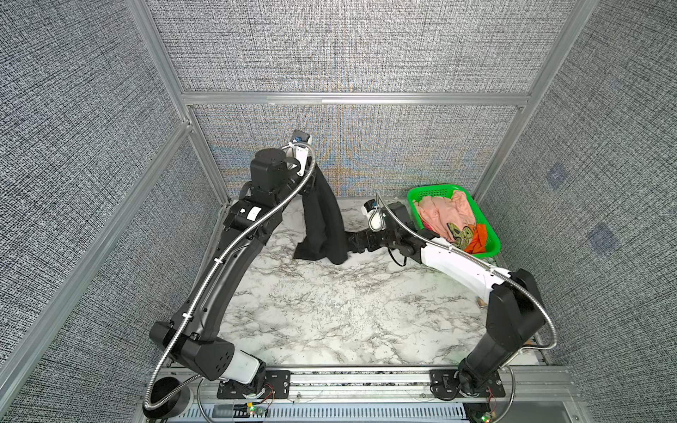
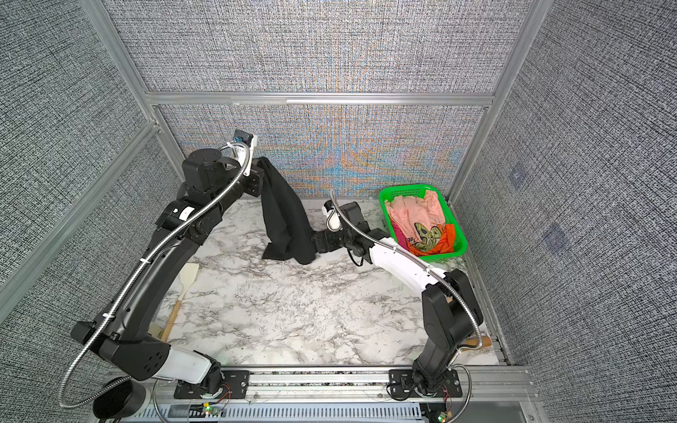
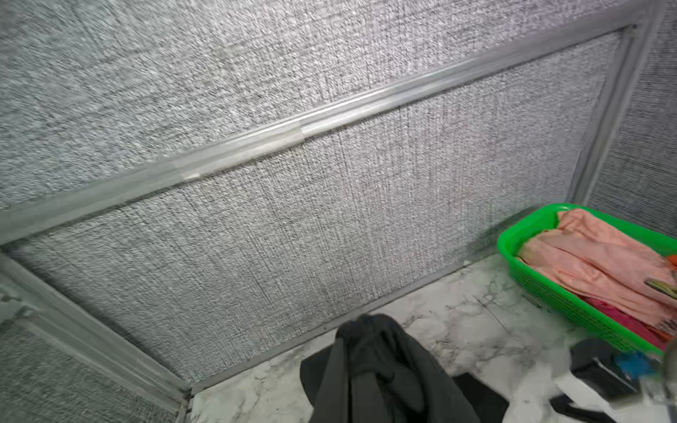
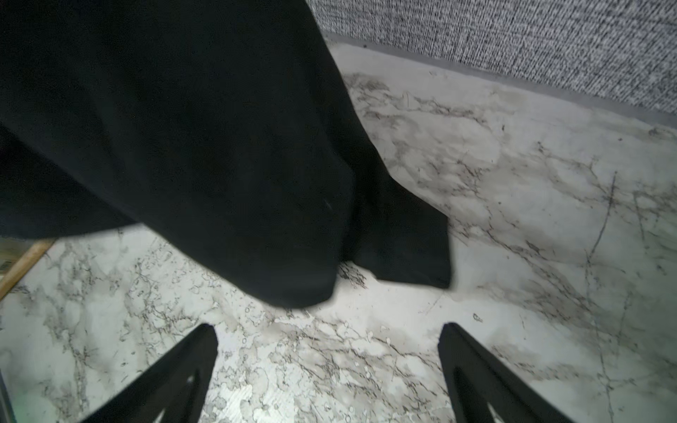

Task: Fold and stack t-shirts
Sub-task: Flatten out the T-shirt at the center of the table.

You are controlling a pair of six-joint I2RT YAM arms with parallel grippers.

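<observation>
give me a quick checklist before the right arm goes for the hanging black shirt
1. Left pincer grip on black t-shirt: ok, shut on its bunched top, shirt hanging.
2. Right pincer ready: ok, jaws wide, nothing between them.
3. Hem between the right jaws: not ok, the lower corner hangs just ahead of them.
4. Hem clear of table: cannot tell.
5. Bare marble for spreading: ok, though a spatula lies near the left arm.
6. Other shirts out of the way: ok, all in the green basket.
</observation>
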